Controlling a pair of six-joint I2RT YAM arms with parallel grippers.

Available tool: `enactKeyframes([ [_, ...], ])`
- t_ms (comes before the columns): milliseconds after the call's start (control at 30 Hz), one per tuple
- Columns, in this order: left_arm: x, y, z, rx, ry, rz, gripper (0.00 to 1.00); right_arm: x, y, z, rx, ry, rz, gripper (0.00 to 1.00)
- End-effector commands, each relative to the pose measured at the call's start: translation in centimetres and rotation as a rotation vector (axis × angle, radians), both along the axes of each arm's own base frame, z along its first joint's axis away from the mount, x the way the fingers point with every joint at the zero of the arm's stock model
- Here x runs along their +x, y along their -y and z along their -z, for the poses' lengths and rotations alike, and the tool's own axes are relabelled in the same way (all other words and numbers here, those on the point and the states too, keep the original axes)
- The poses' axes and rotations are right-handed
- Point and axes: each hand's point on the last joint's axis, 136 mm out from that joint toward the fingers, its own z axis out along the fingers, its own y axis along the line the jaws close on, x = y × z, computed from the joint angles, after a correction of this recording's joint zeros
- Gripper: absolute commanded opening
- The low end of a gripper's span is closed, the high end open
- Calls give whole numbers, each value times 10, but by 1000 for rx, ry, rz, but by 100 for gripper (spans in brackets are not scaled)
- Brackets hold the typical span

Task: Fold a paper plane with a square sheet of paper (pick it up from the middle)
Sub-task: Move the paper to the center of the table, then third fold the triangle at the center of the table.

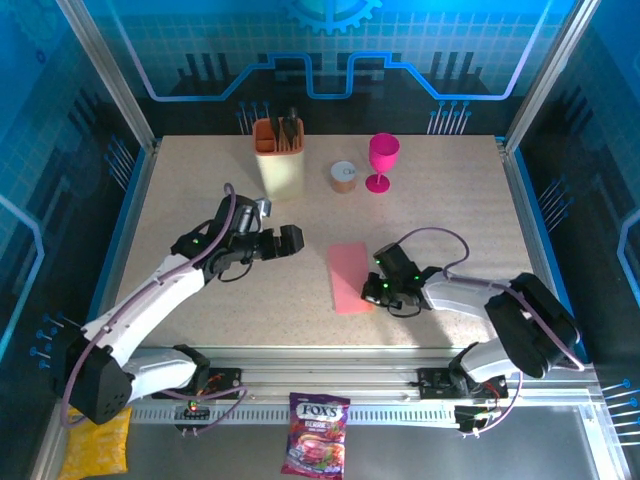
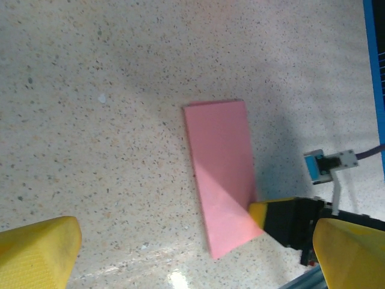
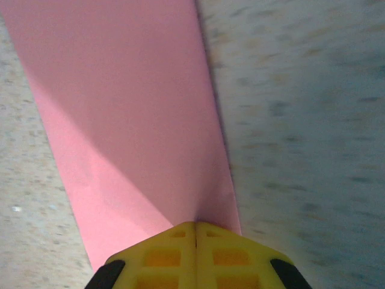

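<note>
The square sheet of paper (image 1: 350, 275) is lying on the surface (image 1: 200, 200) with the right claw (image 3: 195, 236) bearing on its edge.

The sheet is sitting just right of centre in the top view and is showing as a narrow rectangle, judged to be already doubled over. The left claw (image 1: 291, 238) is hovering to its left, fingers spread wide, apparently keeping clear of the work. The right claw is pressed together, tips resting on the sheet's long edge near the lower corner, probably flattening the crease. Whether paper is nipped between the pads cannot be told.
</note>
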Motion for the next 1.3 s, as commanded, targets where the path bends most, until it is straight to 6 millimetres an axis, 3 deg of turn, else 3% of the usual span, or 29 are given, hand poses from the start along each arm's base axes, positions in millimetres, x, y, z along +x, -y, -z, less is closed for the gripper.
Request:
enactKeyframes([
  [0, 4, 10, -1, -67, -35, -8, 100, 8, -39, -15, 130, -8, 28, 0],
  [100, 3, 17, 7, -119, -74, -12, 100, 18, -62, -47, 186, 85, -20, 0],
  [200, 0, 22, 12, -170, -91, -16, 100, 23, -56, -73, 119, 163, -70, 0],
  [367, -11, 17, 29, -170, -113, -65, 100, 25, -43, -80, 16, 203, -206, 0],
  [567, -23, 18, 49, -159, -121, -81, 100, 15, -38, -63, -45, 195, -330, 0],
  [767, -26, 35, 54, -169, -123, -51, 100, 6, -36, -46, -4, 172, -330, 0],
  [1000, -27, 56, 66, -142, -157, -20, 100, 10, -38, -23, 29, 142, -309, 0],
  [1267, -19, 72, 77, -115, -174, 7, 100, 9, -18, 19, 16, 49, -241, 0],
])
